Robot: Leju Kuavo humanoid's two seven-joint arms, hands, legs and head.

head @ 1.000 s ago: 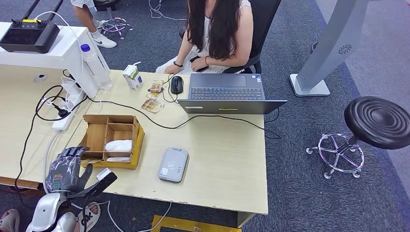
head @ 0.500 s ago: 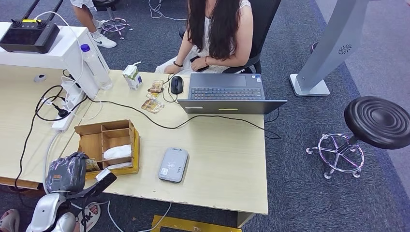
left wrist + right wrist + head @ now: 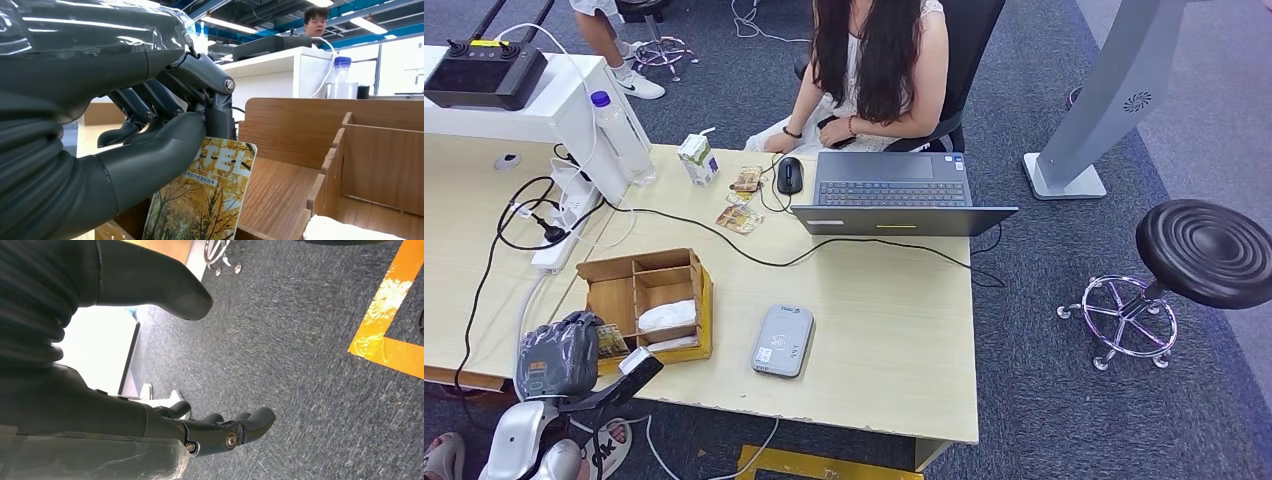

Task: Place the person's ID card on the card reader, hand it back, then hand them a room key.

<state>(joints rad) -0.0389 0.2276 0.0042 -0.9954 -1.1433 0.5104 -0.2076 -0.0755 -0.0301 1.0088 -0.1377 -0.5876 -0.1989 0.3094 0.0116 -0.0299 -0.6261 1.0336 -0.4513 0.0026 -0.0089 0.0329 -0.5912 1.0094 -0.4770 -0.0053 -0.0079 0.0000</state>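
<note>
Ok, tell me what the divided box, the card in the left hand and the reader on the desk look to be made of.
Box: thin wood or plywood, matte, with grain visible in the left wrist view.
Card: probably glossy plastic or laminated paper, stiff, printed with autumn trees.
Reader: likely moulded plastic, smooth grey with rounded corners.
Left hand: its fingers pinch the card.

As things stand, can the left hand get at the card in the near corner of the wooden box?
Probably yes: the left hand already pinches the tree-printed card between thumb and fingers, inside the open-topped wooden box, with nothing covering the card.
</note>
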